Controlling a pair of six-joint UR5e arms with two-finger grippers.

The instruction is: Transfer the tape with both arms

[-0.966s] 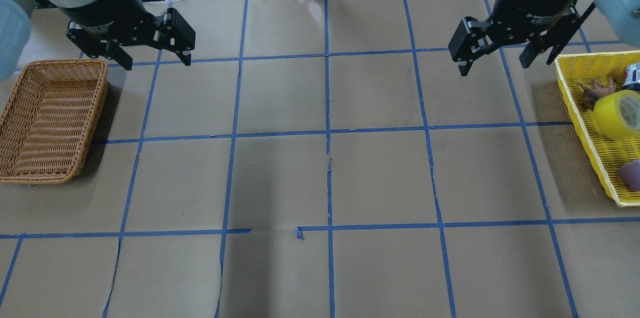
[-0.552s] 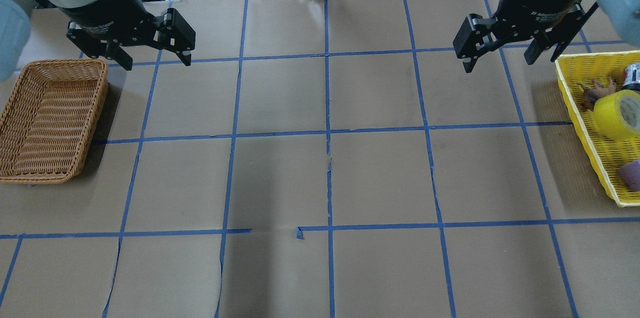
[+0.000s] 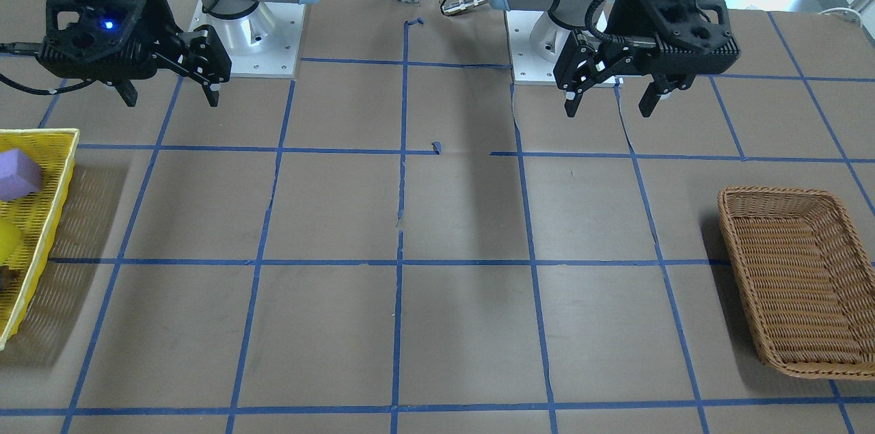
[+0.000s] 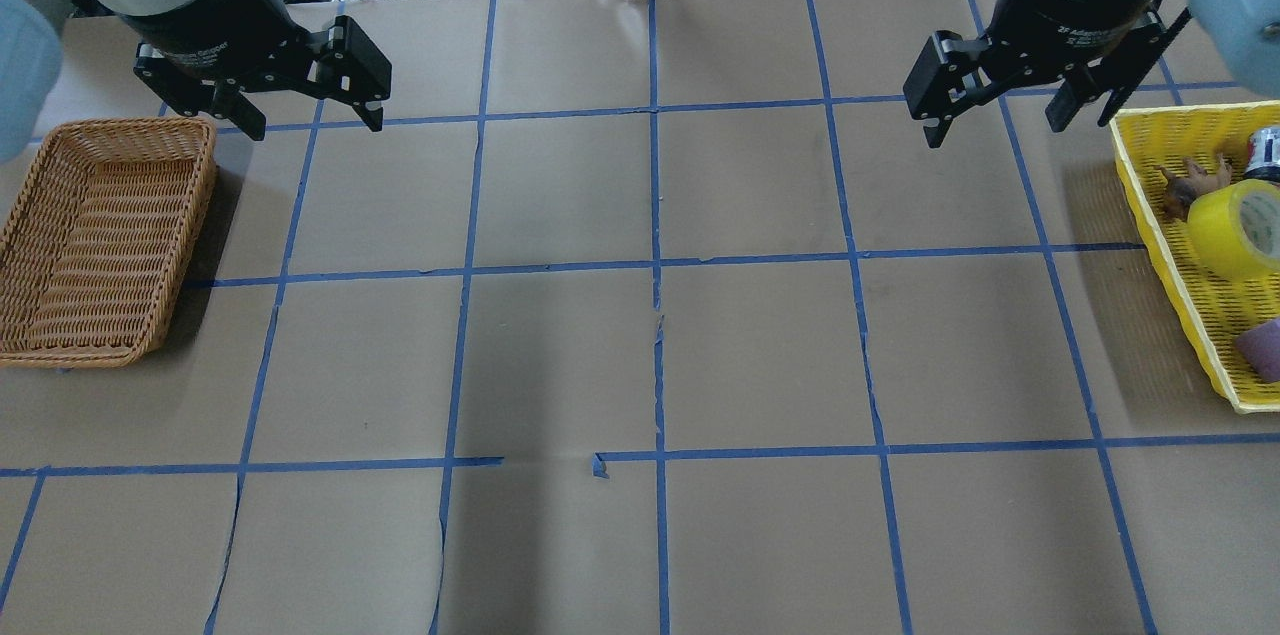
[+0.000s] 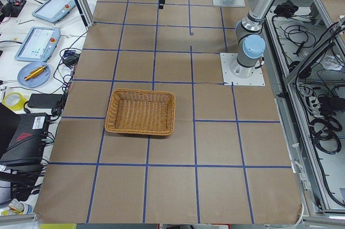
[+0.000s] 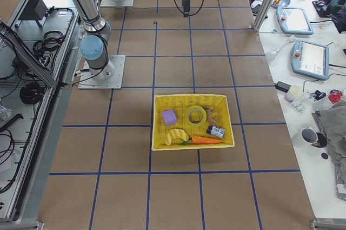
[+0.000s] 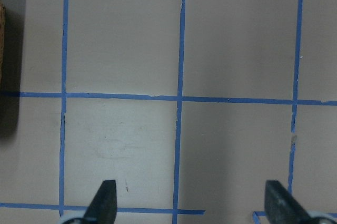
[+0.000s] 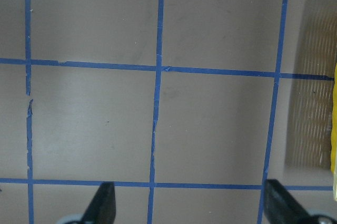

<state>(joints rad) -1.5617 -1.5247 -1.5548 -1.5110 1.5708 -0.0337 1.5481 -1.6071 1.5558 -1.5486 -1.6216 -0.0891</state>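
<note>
The yellow roll of tape [image 4: 1240,230] lies in the yellow basket [image 4: 1150,215] at the table's right edge; it also shows in the exterior right view [image 6: 196,115]. My right gripper [image 4: 992,130] hangs open and empty above the table, left of the basket and apart from the tape. It also shows in the front-facing view [image 3: 171,100] and the right wrist view [image 8: 190,203]. My left gripper [image 4: 312,125] hangs open and empty at the far left, beside the wicker basket [image 4: 125,122]. It shows too in the front-facing view [image 3: 608,109] and the left wrist view [image 7: 190,203].
The yellow basket also holds a purple block [image 4: 1262,350], a can [image 4: 1265,153], a brown toy [image 4: 1190,180], a carrot [image 6: 205,139] and a banana [image 6: 175,135]. The wicker basket holds nothing. Brown paper with a blue tape grid covers the table. Cables and devices lie beyond the far edge.
My right gripper has not moved and is still open. The left arm has not moved.
</note>
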